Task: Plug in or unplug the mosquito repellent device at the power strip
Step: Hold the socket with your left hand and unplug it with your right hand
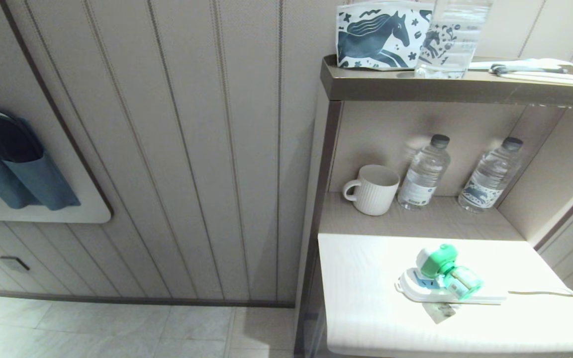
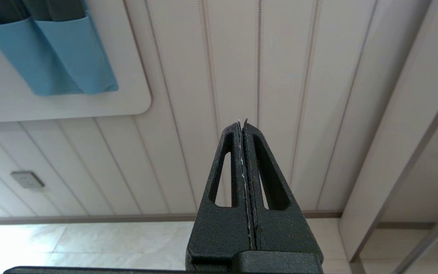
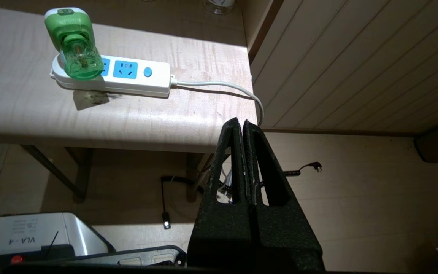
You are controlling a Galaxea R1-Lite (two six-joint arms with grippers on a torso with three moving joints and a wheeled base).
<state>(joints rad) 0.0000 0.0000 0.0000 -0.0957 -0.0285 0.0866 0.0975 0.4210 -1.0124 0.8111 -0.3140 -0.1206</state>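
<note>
Right wrist view: mosquito repellent device [image 3: 75, 42] seated in power strip [image 3: 127, 78], eleven o'clock of pinched-shut right gripper [image 3: 242, 125]. No plugging-in left to do.

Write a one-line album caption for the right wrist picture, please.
Shut right gripper hangs off the table's edge, empty; the mosquito repellent device sits plugged into the power strip.

Glare bleaches the tabletop [image 1: 366, 298] — right wrist view dimmer, shadowed.
</note>
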